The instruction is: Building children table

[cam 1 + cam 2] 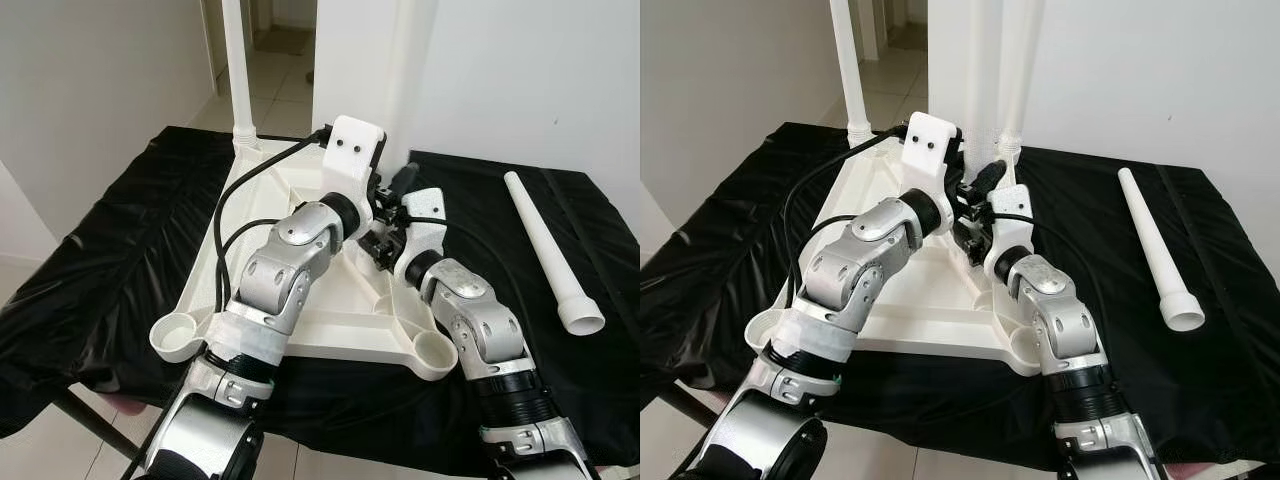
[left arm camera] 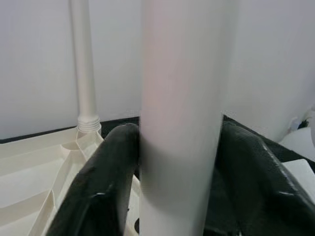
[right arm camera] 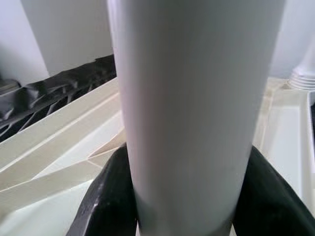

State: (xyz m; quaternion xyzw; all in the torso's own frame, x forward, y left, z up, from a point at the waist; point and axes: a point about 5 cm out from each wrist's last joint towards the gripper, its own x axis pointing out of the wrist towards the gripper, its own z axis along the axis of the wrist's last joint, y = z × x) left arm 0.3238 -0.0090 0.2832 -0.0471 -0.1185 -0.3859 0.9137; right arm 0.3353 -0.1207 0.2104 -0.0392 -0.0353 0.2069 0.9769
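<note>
- The white tabletop (image 1: 300,330) lies upside down on a desk (image 1: 110,270) draped in wrinkled black cloth, its ribbed underside facing up.
- Round leg sockets sit at the two near corners, one (image 1: 178,336) by the left forearm and one (image 1: 437,354) by the right forearm.
- The left hand (image 2: 172,162) is clamped on an upright white leg (image 2: 181,113), one black finger (image 2: 101,187) pressed to each side of the tube.
- The right hand (image 3: 182,196) grips a white tube (image 3: 192,108) too, its black fingers (image 3: 106,201) tight against both sides; the ribbed tabletop lies just beyond it.
- Both hands meet over the right side of the tabletop, close beside each other.
- Beyond the left hand, another leg (image 1: 238,60) stands upright in the far left corner socket.
- Well to the right of the right hand, a loose leg (image 1: 550,250) lies flat on the black cloth, its wide end nearest the robot.
- Behind the desk are plain white walls and a doorway onto a pale tiled floor (image 1: 275,75).
</note>
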